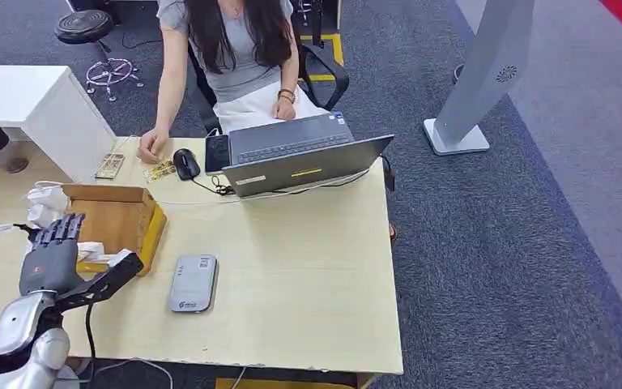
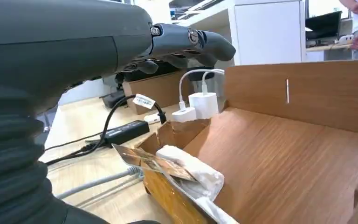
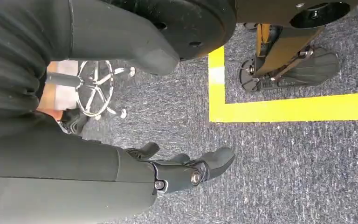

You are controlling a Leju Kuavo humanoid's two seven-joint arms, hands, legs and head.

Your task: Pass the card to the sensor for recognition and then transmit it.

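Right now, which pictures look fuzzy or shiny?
Head view: sharp, evenly lit, a soft glow on the table. Left wrist view: the left hand up close is blurry, the cards soft. Right wrist view: clear carpet, bright yellow tape.

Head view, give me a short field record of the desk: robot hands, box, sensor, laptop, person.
left robot hand: open, over the wooden box's near edge
right robot hand: open, hanging above carpet
wooden box: holds cards and white cloth
sensor: grey, flat on desk, right of box
laptop: open at far edge
person: seated behind laptop
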